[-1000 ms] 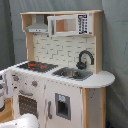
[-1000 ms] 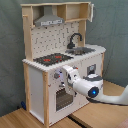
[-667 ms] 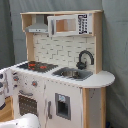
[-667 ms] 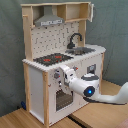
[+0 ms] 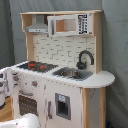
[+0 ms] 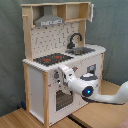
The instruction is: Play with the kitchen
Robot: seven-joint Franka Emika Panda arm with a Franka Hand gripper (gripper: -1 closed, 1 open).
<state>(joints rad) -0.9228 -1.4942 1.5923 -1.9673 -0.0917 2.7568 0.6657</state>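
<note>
1. Nearest in the second exterior view, the white robot arm (image 6: pixel 107 97) reaches in from the second exterior view's right, a blue light glowing on its wrist.
2. Its gripper (image 6: pixel 64 73) sits right up against the front of the kitchen (image 6: pixel 60 60), at the knob panel (image 6: pixel 56 75) just under the counter edge. I cannot tell whether the claw is wide, narrow, or pinching a knob; the fingertips blur into the white panel.
3. Below that panel is the oven door (image 6: pixel 62 99), dark-windowed and closed.
4. On the counter lie the black-and-red hob (image 6: pixel 50 59) and, further along, the sink (image 6: pixel 84 50) with the curved black tap (image 6: pixel 75 39) behind it.
5. Behind these rises the tile-patterned back (image 6: pixel 57 35), with the grey hood (image 6: pixel 49 21) above the hob and an upper cupboard (image 5: pixel 70 24) beside it.
6. Farthest back hangs a grey curtain (image 5: pixel 116 40); the kitchen stands on a wooden floor (image 6: pixel 20 119) in front of it.
7. Handling, as I judge it: the unit looks rigid, bulky and too heavy to shift, so only its small parts are for moving. Knobs probably turn stiffly and are smooth, so a narrow, centred pinch suits them. The oven door is best taken by its handle; the tap by its arch.
</note>
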